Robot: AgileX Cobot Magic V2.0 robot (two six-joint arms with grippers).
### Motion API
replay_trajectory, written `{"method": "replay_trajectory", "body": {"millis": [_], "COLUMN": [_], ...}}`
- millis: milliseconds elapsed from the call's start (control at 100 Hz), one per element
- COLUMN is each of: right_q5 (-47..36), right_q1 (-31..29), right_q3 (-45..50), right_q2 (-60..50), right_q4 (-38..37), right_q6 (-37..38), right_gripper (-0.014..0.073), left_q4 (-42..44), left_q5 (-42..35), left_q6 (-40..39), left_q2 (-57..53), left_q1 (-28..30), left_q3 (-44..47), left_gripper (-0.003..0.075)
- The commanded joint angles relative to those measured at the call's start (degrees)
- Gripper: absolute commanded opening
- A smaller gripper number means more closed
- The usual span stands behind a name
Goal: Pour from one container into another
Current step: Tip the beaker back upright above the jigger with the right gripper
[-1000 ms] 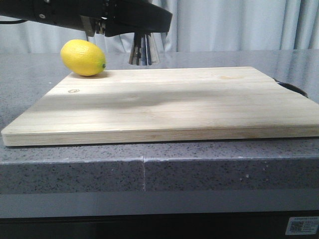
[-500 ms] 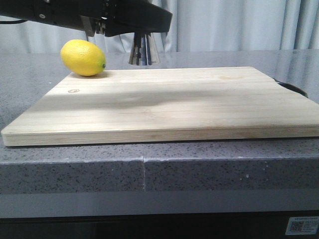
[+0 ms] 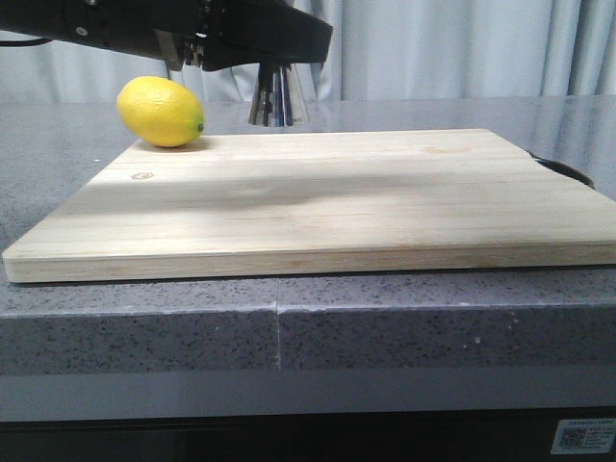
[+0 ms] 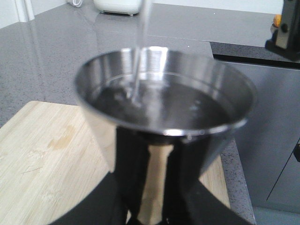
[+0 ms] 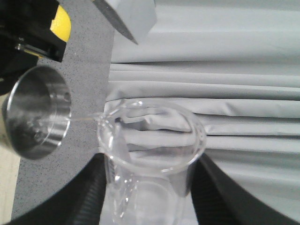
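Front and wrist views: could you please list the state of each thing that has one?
Steel jigger: upright, held by left tool, liquid inside.
Glass beaker: tipped, held by right tool, thin stream leaving its lip.
Lemon: whole, resting by the board's corner.
Cutting board: flat, bare.

soft even light; jigger blurred, glary
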Motion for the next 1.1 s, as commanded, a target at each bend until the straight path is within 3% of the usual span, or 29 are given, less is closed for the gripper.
{"method": "replay_trajectory", "body": {"millis": [0,1090], "right_q5": [-1.1,-1.3], "right_q1": [0.2,0.2], "right_q3": [-2.2,-2.2], "right_q2": [-1.5,-1.5], "right_q4": [-2.1,-2.8], "right_q6": [-0.4,-0.4], "right_gripper": [0.0205,0.0205], "left_q4": [-4.4,-4.4], "left_q5": [3.2,3.2], "left_q6": [-0.3,-0.3], "left_q2": [-2.3,-2.3], "left_q1": [-0.5,-0.5], "left_q3": [-1.7,-1.7], "left_gripper": [-0.0019,-0.0019]}}
